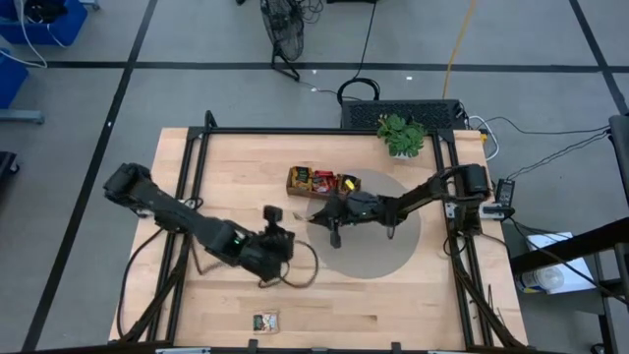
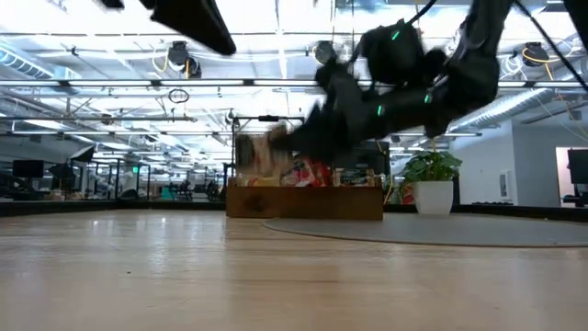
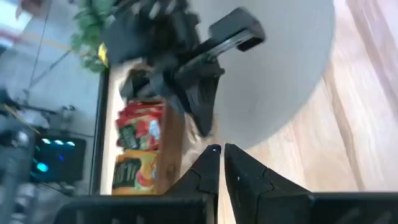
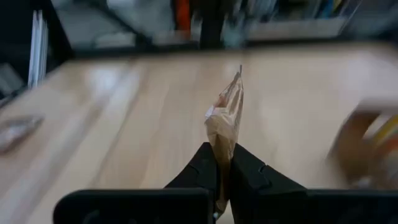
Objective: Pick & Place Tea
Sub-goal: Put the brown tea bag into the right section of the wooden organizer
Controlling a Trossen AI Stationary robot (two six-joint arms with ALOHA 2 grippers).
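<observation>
The brown wooden tray (image 1: 319, 182) lies at the table's far middle with red and yellow tea sachets (image 3: 138, 127) standing in it. My right gripper (image 1: 319, 212) reaches in from the right. It is shut on a pale tan tea sachet (image 4: 225, 121) just in front of the tray's left end. My left gripper (image 3: 221, 152) hovers to the left of it over bare wood, fingers shut with nothing between them, pointing toward the tray. Another sachet (image 1: 265, 321) lies flat at the table's near edge. My right gripper pinches the tan sachet between its two fingers at one edge (image 4: 222, 163). The fingers come nearly level from the table's right. The sachet shows edge-on and sticks out past the fingertips. In the low view it (image 2: 262, 152) hangs blurred above the tray's top, clear of the table.
A round grey mat (image 1: 378, 251) lies under my right arm. A small potted plant (image 1: 401, 133) stands at the far right behind the tray. Black frame rails run along the table's left and right sides. Bare wood lies between the mat and the near edge.
</observation>
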